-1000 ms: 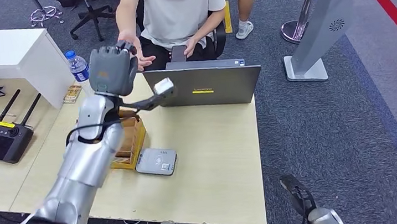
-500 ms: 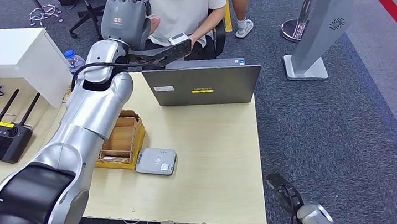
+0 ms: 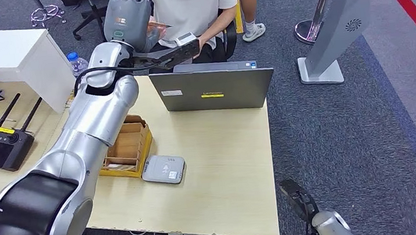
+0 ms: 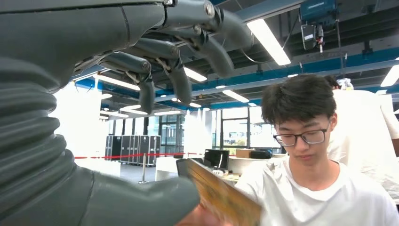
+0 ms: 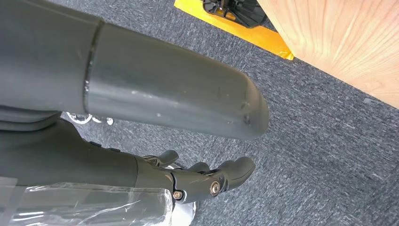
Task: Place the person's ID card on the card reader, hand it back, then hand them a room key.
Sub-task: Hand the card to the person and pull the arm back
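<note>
While left hand [image 3: 128, 18] reaches past the laptop [image 3: 214, 90] open as the person takes the key card [image 4: 221, 197], right hand [image 3: 302, 201] hangs empty, fingers loosely apart, below the laptop's desk [image 3: 223, 168].

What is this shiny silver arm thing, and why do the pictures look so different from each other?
It is a robot shaped a bit like a person, with two silver arms and grey hands. The big picture is from a camera high on its body, looking down at a wooden desk. On the desk are a grey laptop, a small grey card reader and a wooden box with compartments. To the side lie a black remote control and a water bottle.

The other two pictures come from cameras at its wrists. The left hand reaches out to a seated person who is taking a brownish card from its open fingers, right in front of them. The right hand hangs low beside the desk, over the grey carpet, holding nothing.
</note>
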